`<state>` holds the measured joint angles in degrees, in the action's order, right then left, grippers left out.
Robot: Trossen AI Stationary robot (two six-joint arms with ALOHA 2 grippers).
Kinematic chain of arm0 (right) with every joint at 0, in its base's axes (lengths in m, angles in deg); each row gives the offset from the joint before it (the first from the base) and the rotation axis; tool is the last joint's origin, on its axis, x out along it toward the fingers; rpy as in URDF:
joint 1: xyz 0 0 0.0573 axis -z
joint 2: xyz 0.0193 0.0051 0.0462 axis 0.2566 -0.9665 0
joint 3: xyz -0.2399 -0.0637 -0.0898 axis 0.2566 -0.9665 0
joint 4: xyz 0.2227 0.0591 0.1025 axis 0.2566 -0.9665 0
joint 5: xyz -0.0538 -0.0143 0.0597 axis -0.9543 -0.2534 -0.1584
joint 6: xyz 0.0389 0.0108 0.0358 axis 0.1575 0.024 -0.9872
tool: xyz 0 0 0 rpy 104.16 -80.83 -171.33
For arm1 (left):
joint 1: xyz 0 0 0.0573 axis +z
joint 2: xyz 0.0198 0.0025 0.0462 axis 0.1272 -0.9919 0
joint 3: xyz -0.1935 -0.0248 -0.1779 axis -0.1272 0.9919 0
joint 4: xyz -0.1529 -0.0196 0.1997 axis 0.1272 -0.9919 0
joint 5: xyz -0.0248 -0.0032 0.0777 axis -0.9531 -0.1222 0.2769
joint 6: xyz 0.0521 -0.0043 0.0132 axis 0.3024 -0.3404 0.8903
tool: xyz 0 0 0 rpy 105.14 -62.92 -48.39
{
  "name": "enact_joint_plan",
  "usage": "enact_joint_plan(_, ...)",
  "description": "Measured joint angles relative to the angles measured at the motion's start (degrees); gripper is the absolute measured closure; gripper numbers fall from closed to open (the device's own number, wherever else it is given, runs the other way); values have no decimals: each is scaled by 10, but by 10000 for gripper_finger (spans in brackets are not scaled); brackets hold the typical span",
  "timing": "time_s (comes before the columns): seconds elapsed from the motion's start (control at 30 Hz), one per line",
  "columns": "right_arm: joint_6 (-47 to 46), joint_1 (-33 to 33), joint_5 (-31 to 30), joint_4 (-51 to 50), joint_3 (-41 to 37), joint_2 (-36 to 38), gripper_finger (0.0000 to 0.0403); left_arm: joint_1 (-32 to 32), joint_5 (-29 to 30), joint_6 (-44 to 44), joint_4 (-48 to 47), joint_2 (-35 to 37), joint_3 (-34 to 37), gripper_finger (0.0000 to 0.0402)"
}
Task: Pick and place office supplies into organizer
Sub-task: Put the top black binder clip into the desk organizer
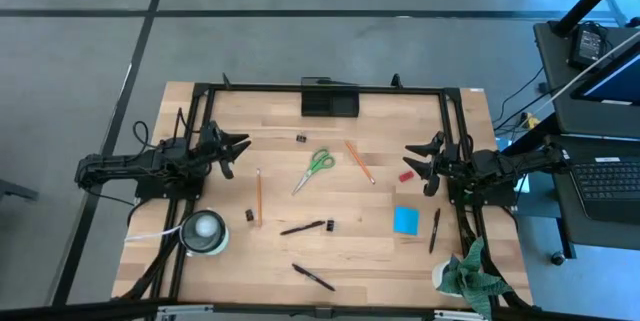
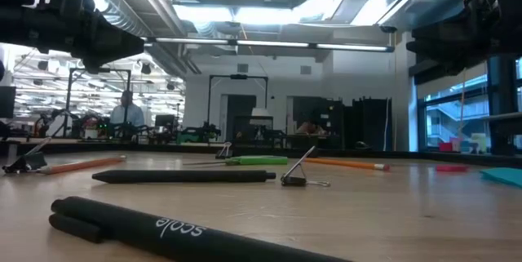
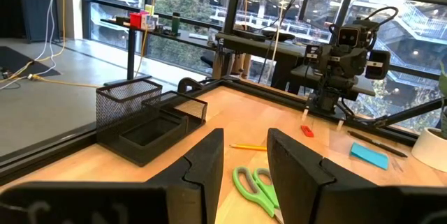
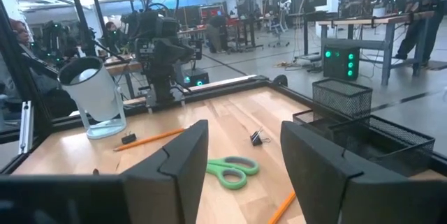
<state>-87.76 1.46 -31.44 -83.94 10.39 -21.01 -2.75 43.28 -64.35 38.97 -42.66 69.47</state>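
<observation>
A wooden table (image 1: 370, 251) holds a black mesh organizer (image 1: 330, 98) at its far edge, empty as far as the wrist views show, so the task looks unstarted. The left gripper (image 1: 236, 151) and right gripper (image 1: 418, 159) hover at opposite sides, jaws apart, holding nothing. Scattered between them: green-handled scissors (image 1: 314, 169) at centre, 2 pencils (image 1: 258, 197), 3 black pens (image 1: 303, 228), a blue note pad (image 1: 406, 220), a small red piece (image 1: 406, 174), tiny black clips (image 1: 300, 138).
</observation>
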Motion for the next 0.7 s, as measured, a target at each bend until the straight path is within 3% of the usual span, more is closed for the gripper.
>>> enact_joint_plan(0.7,0,2,1,0,0,0,221,1,21,19,0,0,0,296)
